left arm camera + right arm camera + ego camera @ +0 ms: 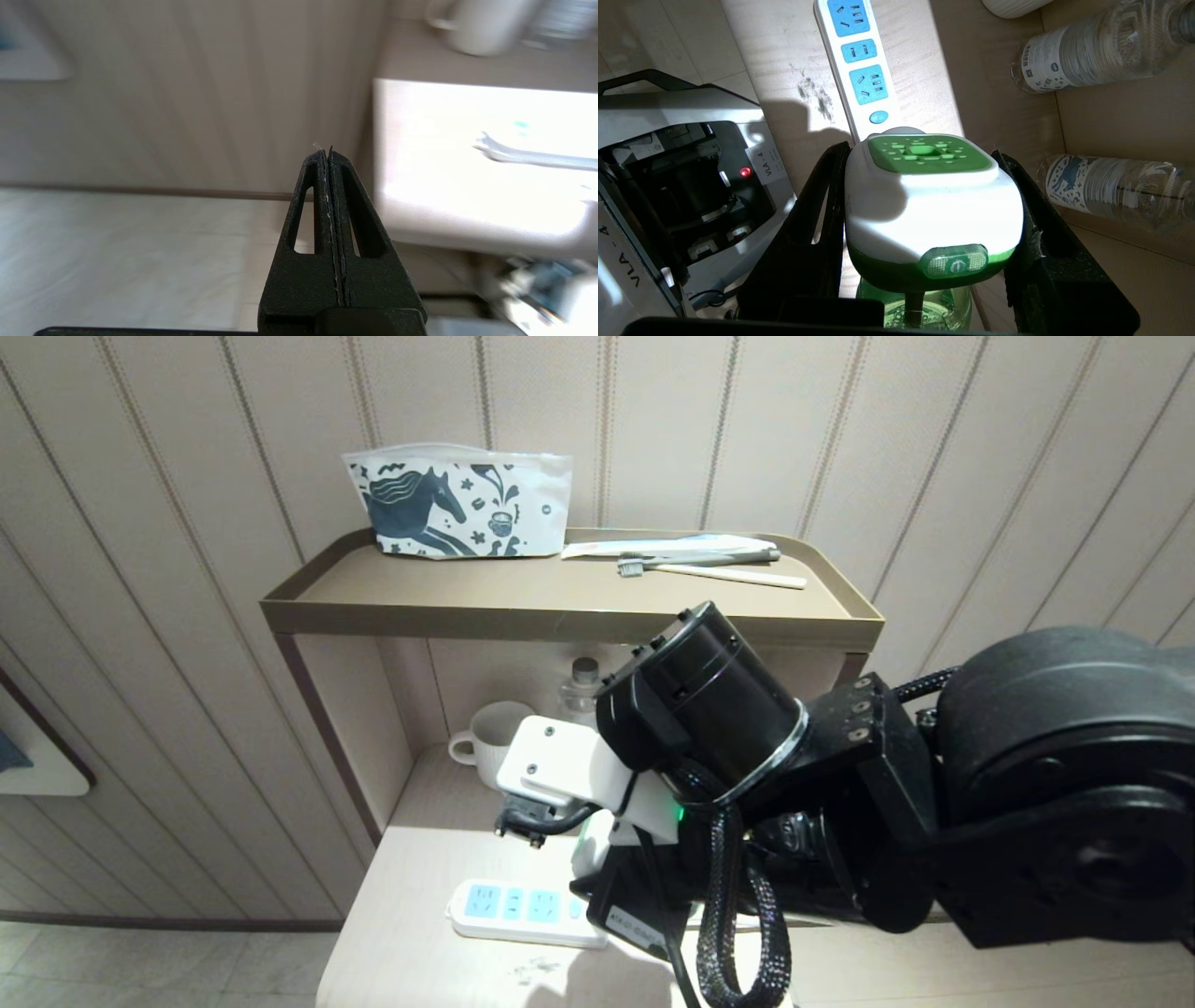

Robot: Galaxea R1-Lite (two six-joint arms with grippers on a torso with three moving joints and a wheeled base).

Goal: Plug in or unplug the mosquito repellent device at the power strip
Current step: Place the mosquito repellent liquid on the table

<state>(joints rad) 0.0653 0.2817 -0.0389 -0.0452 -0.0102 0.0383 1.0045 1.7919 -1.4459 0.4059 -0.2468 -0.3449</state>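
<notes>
The right wrist view shows the right gripper clamping the mosquito repellent device; left jaws together.

The head view looks forward and down on the power strip from behind the right arm; the right wrist view sits close above the same strip; the left wrist view faces wall and floor, off to the side
</notes>
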